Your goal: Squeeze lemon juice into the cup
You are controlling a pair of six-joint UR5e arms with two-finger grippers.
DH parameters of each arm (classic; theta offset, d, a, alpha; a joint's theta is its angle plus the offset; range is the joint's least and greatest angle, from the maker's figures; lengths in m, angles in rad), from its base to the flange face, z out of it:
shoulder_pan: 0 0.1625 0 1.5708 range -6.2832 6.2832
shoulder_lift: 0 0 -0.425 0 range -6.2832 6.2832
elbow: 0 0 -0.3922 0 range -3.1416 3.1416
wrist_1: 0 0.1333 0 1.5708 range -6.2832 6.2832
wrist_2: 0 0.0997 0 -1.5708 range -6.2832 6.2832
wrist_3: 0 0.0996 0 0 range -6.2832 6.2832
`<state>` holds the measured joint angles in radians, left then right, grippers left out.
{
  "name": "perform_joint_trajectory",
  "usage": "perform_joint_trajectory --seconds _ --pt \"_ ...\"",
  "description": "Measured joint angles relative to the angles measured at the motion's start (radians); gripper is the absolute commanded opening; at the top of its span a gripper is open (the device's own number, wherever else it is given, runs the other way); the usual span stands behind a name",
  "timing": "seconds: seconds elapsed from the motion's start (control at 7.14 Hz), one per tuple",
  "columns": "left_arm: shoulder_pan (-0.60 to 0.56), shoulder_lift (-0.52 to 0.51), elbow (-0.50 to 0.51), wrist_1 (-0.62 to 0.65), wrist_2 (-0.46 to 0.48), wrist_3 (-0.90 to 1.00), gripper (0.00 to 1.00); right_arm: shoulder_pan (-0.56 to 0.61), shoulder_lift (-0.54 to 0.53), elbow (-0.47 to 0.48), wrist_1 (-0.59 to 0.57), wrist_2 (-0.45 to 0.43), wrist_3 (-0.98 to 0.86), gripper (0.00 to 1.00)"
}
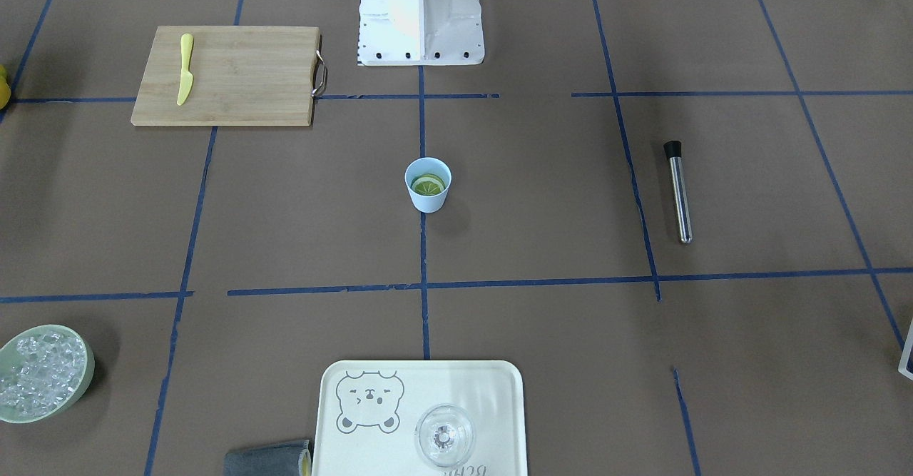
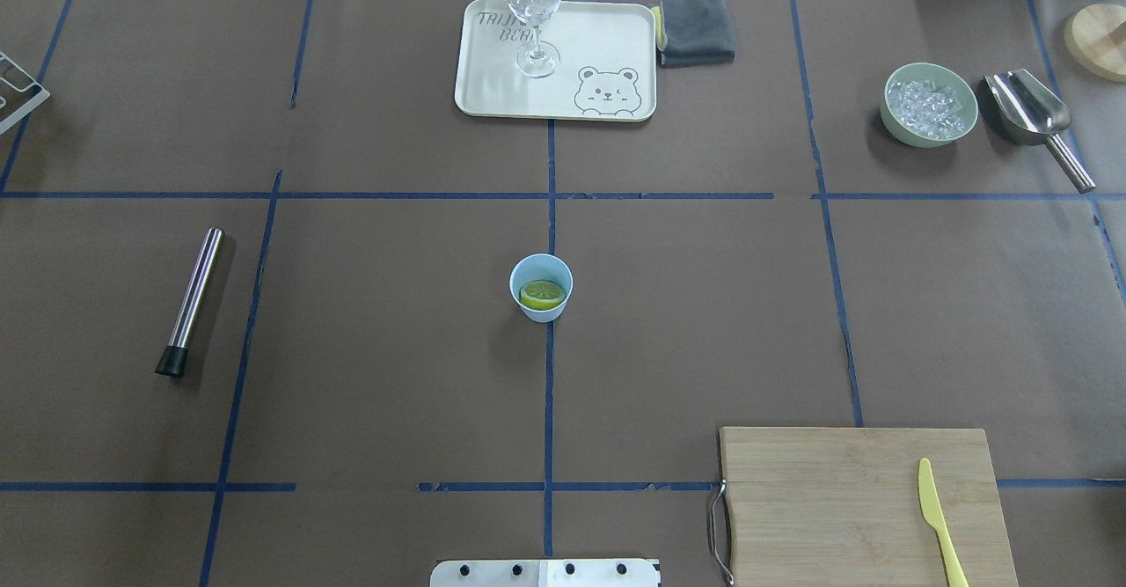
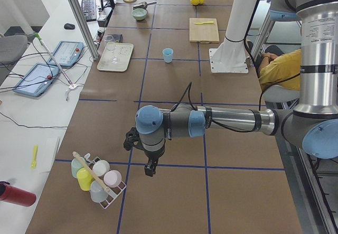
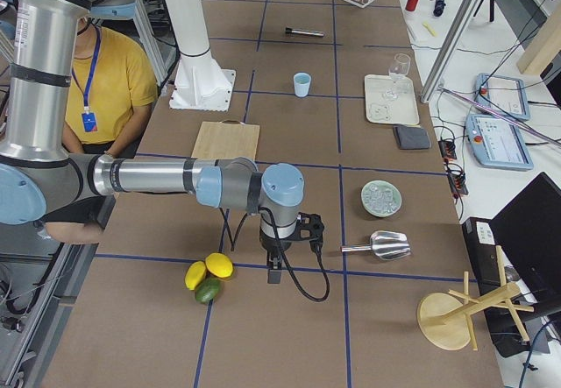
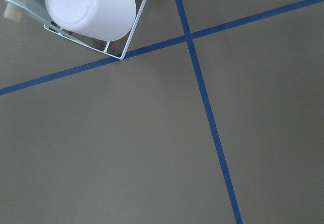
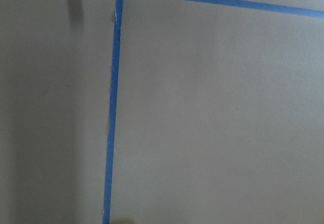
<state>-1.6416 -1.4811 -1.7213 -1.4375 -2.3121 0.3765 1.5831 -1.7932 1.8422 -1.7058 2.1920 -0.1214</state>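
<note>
The light blue cup (image 2: 539,312) stands upright at the middle of the table, on the blue centre line. The half lemon (image 2: 542,293) lies inside it, cut face up. Both also show in the front view, the cup (image 1: 428,201) and the lemon (image 1: 429,185). Neither gripper is near the cup. My left gripper (image 3: 150,169) hangs over the table's left end, beside a rack of cups. My right gripper (image 4: 273,272) hangs over the right end, near whole lemons. Each shows only in a side view, so I cannot tell whether it is open or shut.
A cutting board (image 2: 836,499) with a yellow toy knife (image 2: 937,517) lies near right. A tray (image 2: 493,77) bears a clear glass (image 2: 534,15); a grey cloth (image 2: 697,28) lies beside it. A green ice bowl (image 2: 930,103), metal scoop (image 2: 1029,107) and metal muddler (image 2: 193,297) lie around.
</note>
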Motion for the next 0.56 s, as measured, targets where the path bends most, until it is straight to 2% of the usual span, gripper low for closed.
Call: perform_joint_trajectory --seconds 0.56 --pt "-0.001 0.005 0.001 -0.001 -0.009 -0.003 1.00 0.000 0.000 -0.002 0.000 0.000 0.000 1.00"
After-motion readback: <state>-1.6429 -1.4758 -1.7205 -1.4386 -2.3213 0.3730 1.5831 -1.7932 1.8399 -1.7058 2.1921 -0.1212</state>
